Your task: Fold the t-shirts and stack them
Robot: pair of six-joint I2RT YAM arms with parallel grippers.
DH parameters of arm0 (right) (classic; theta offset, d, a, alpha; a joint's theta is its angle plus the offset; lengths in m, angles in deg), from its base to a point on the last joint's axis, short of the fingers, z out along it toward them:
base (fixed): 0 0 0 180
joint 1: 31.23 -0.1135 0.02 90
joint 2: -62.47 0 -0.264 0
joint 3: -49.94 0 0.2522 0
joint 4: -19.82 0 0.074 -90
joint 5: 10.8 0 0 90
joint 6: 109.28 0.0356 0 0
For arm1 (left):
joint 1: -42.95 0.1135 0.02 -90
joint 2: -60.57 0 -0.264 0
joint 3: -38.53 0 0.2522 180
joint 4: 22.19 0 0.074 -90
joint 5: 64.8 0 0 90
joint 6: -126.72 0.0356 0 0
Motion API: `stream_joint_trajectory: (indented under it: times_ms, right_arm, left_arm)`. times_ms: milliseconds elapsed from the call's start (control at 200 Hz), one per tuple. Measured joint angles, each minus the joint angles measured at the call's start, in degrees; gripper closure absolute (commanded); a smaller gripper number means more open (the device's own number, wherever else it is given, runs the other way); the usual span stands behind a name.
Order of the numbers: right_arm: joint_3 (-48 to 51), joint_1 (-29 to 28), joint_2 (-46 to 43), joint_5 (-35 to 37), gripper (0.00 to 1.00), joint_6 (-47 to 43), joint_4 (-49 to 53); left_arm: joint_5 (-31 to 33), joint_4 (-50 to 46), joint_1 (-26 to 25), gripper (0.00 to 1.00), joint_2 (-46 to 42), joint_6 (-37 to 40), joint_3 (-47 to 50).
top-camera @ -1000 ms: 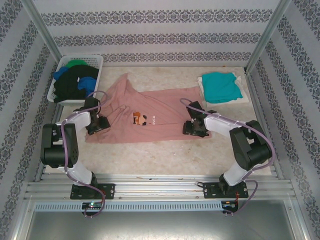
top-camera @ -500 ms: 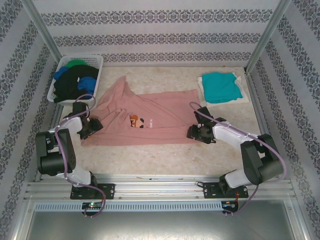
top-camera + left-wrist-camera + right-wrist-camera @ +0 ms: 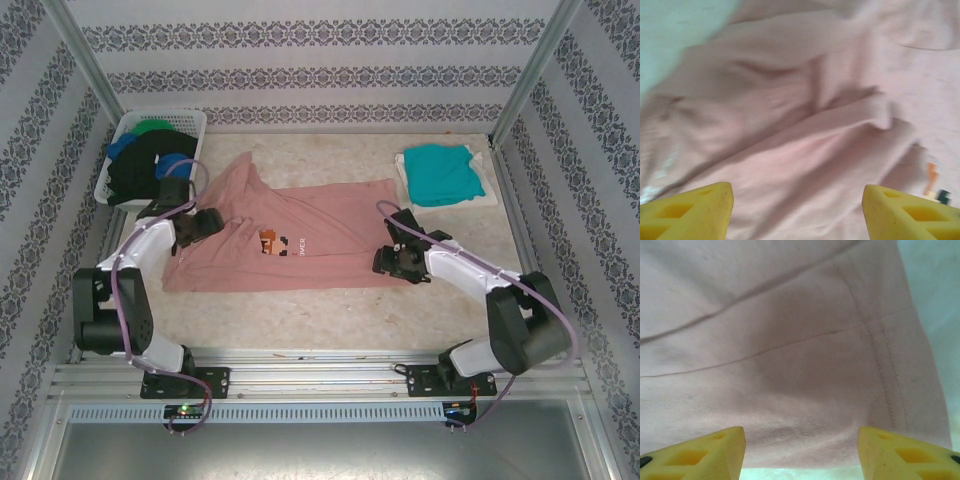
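A salmon-pink t-shirt (image 3: 300, 235) with a small brown pixel print (image 3: 272, 241) lies spread across the middle of the table. My left gripper (image 3: 207, 224) hovers over its left part. In the left wrist view that gripper (image 3: 797, 215) is open, with rumpled pink cloth (image 3: 805, 125) below the yellow fingers (image 3: 690, 210). My right gripper (image 3: 393, 261) is at the shirt's right lower corner. It stands open (image 3: 800, 455) over the hem (image 3: 805, 440), nothing pinched. A folded teal t-shirt (image 3: 440, 172) lies at the back right.
A white slotted basket (image 3: 170, 114) at the back left holds black (image 3: 140, 172), blue (image 3: 124, 147) and green (image 3: 152, 126) shirts. A white cloth (image 3: 405, 180) lies under the teal one. Patterned walls and metal posts enclose the table; bare tabletop (image 3: 320, 310) runs along the front.
Both arms swung outward. Then my left gripper moved up and right from the shirt's lower left edge onto its left part. The right gripper barely shifted.
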Motion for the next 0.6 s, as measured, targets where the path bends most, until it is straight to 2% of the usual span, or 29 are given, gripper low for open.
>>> stream_joint_trajectory:
  times_ms: [100,230,480,599]
  right_arm:
    - [0.46,1.29,1.22,0.04,0.37,1.03,0.02]
    - [0.98,3.96,1.25,0.48,0.36,1.66,0.02]
    - [1.77,4.98,-2.69,1.31,0.36,2.1,1.66]
    - [0.11,2.99,-4.37,2.47,0.35,2.03,2.38]
  left_arm:
    - [-2.29,2.8,-3.28,0.31,6.71,-0.68,-2.36]
    - [-2.16,4.0,-3.98,0.31,16.92,-0.87,-5.2]
    - [-1.46,4.24,-2.95,0.3,21.05,-0.79,-11.43]
    - [-1.7,4.17,-3.02,0.29,21.59,-0.79,-13.25]
